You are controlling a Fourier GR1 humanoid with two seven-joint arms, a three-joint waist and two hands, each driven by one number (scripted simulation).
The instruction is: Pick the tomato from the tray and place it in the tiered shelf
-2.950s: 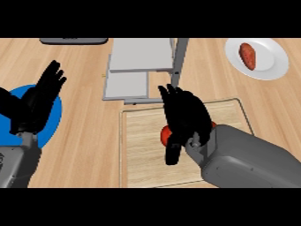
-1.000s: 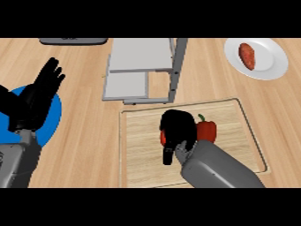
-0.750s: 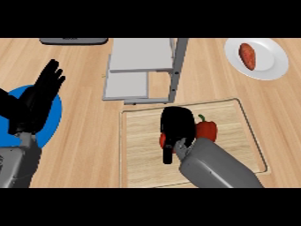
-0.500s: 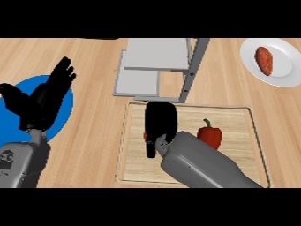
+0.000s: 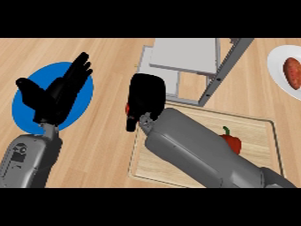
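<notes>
Tomato (image 5: pixel 128 107): mostly hidden, axis unreadable | right hand (image 5: pixel 146 99): curled around it | left hand (image 5: pixel 58 95): fingers spread

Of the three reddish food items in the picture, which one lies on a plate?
The oblong orange-red item at the upper right lies on the white plate. The red pepper sits on the wooden tray, and the tomato is in the right hand.

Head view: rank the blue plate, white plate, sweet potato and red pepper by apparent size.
1. blue plate, partly hidden by the left hand
2. white plate, cut off at the edge
3. sweet potato
4. red pepper, partly hidden
</notes>
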